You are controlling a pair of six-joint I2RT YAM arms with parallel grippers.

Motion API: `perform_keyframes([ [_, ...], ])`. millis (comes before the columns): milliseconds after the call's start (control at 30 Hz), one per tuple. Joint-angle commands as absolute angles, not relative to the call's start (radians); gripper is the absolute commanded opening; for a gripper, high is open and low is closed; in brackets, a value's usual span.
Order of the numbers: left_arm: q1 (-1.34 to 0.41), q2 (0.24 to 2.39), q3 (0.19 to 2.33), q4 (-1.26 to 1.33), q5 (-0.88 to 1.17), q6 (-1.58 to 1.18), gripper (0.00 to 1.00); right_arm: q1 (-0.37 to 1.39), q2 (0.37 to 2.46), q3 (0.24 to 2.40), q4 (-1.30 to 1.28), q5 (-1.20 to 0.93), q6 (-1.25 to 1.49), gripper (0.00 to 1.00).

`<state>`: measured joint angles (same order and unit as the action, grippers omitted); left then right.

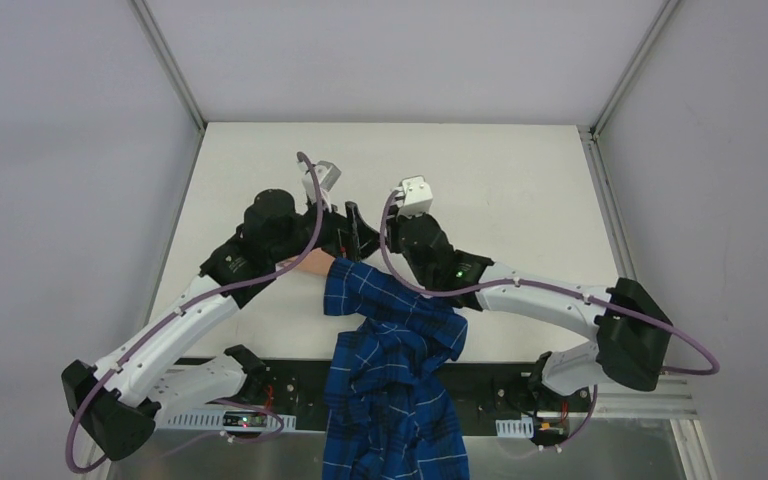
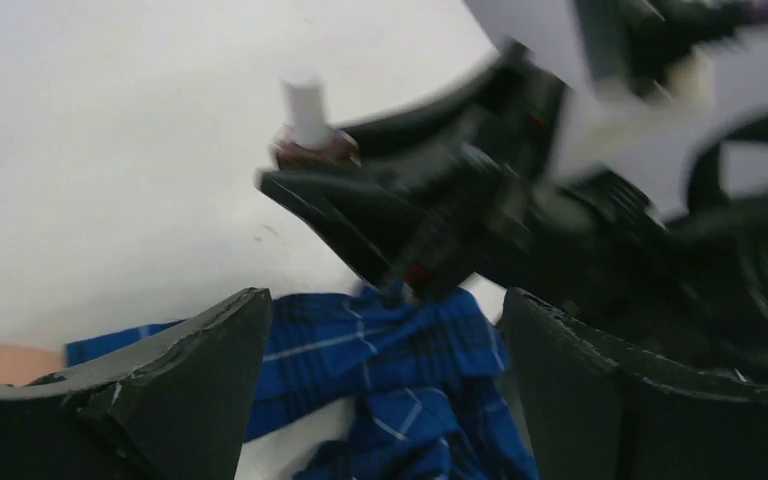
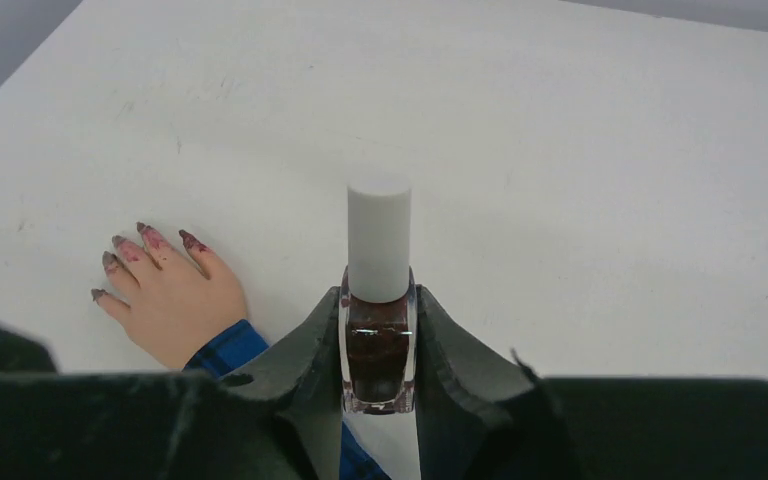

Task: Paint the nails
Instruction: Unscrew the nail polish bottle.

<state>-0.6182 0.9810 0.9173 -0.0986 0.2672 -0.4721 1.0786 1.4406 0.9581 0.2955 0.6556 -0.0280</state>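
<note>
A pale hand (image 3: 175, 305) lies flat on the white table, its dark reddish nails (image 3: 147, 240) smeared with polish. A blue plaid sleeve (image 1: 390, 320) covers its wrist. My right gripper (image 3: 378, 297) is shut on a small polish bottle (image 3: 378, 345) of dark liquid with a white cap, held upright to the right of the hand. In the left wrist view my left gripper (image 2: 385, 300) stands open and holds nothing, with the sleeve (image 2: 380, 350) below it. The bottle (image 2: 307, 115) and the right gripper's black fingers (image 2: 360, 215) lie just beyond it. That view is blurred.
The plaid shirt hangs over the table's near edge (image 1: 390, 430) between the two arm bases. Both wrists crowd together near the table's middle (image 1: 350, 230). Grey walls close off the left, right and back of the white table (image 1: 500, 180).
</note>
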Motion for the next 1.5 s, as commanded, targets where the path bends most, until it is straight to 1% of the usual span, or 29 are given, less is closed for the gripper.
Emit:
perform_keyframes([
  [0, -0.658, 0.915, 0.936, -0.109, 0.394, -0.405, 0.94, 1.036, 1.341, 0.945, 0.298, 0.605, 0.029, 0.0],
  [67, -0.658, 0.906, 0.934, -0.105, 0.395, -0.387, 0.99, 1.004, 1.3, 0.931, 0.26, 0.523, 0.058, 0.0],
  [200, -0.658, 0.9, 0.931, -0.079, 0.452, -0.375, 0.99, 0.919, 1.219, 0.907, 0.183, 0.27, 0.108, 0.0],
  [300, -0.658, 0.899, 0.927, -0.039, 0.548, -0.377, 0.99, 0.882, 1.147, 0.858, 0.163, 0.087, 0.147, 0.0],
  [367, -0.658, 0.906, 0.934, -0.02, 0.622, -0.388, 0.99, 0.863, 1.093, 0.821, 0.164, -0.07, 0.173, 0.0],
  [400, -0.658, 0.908, 0.931, 0.011, 0.691, -0.409, 0.99, 0.852, 1.041, 0.782, 0.185, -0.212, 0.195, 0.0],
  [500, -0.658, 0.905, 0.927, 0.062, 0.751, -0.436, 0.99, 0.849, 0.965, 0.737, 0.214, -0.407, 0.23, 0.0],
  [667, -0.658, 0.902, 0.93, 0.094, 0.808, -0.462, 0.99, 0.848, 0.901, 0.707, 0.282, -0.635, 0.3, 0.0],
  [867, -0.66, 0.94, 0.946, 0.112, 0.919, -0.476, 0.98, 0.85, 0.891, 0.712, 0.308, -0.742, 0.328, 0.0],
  [900, -0.663, 0.952, 0.951, 0.113, 0.94, -0.48, 0.96, 0.85, 0.896, 0.717, 0.308, -0.754, 0.329, 0.0],
  [1033, -0.681, 0.992, 0.964, 0.116, 0.996, -0.488, 0.82, 0.848, 0.923, 0.737, 0.317, -0.8, 0.338, 0.0],
  [1100, -0.691, 0.998, 0.966, 0.115, 1.002, -0.489, 0.71, 0.849, 0.932, 0.738, 0.328, -0.812, 0.344, 0.0],
  [1133, -0.694, 1.0, 0.966, 0.116, 1.002, -0.489, 0.67, 0.85, 0.874, 0.739, 0.331, -0.815, 0.347, 0.0],
  [1167, -0.695, 1.002, 0.966, 0.117, 1.002, -0.491, 0.63, 0.85, 0.926, 0.739, 0.332, -0.818, 0.349, 0.0],
  [1233, -0.698, 1.003, 0.968, 0.116, 1.003, -0.496, 0.55, 0.85, 0.93, 0.737, 0.337, -0.818, 0.352, 0.0],
  [1300, -0.701, 1.002, 0.967, 0.117, 1.006, -0.497, 0.5, 0.85, 0.931, 0.737, 0.34, -0.817, 0.352, 0.0],
  [1467, -0.709, 0.998, 0.971, 0.116, 1.008, -0.498, 0.43, 0.85, 0.944, 0.746, 0.338, -0.815, 0.35, 0.0],
])
